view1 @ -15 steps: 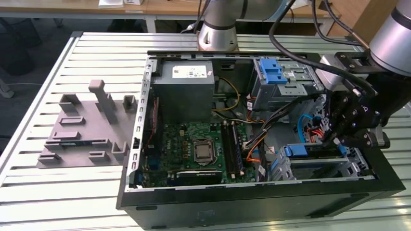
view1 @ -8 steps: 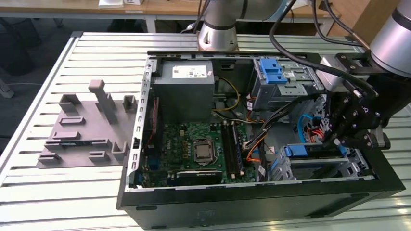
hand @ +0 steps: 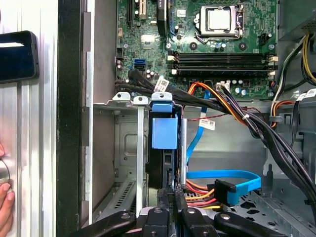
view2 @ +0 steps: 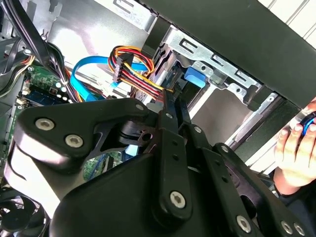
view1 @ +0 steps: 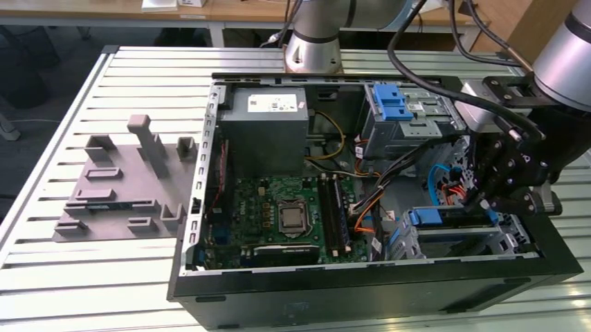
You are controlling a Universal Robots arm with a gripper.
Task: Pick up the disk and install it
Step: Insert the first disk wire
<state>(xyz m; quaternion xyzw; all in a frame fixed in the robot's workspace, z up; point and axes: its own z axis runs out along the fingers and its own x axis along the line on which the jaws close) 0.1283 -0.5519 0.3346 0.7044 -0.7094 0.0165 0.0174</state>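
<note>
- Disk [hand: 164, 133]: standing on edge in the drive cage [hand: 126, 143] at the corner of the case [view1: 369, 290], blue carrier tab facing the motherboard [hand: 222, 44]. Looks slotted between the rails, though hard to say whether fully seated.
- Jaws: closed on the disk's near end, as far as the first wrist view goes.
- Biggest worry, imo: cocking the disk in the rails. Pinched at one end only, so any off-axis push probably jams the carrier instead of sliding it.
- Blue data cable [hand: 222, 175] and the red/orange power bundle [hand: 200, 190] lying just beside the jaws. Easy to snag or drag a plug with the linkage.
- Black cable bundle [hand: 256, 123] draped across the bay mouth too. Could get trapped against the cage.
- Person's hand [hand: 4, 207] resting on the surface [view1: 55, 277] just outside the case wall. Holding a small round object, and close enough to be a pinch risk on a wide arm swing.
</note>
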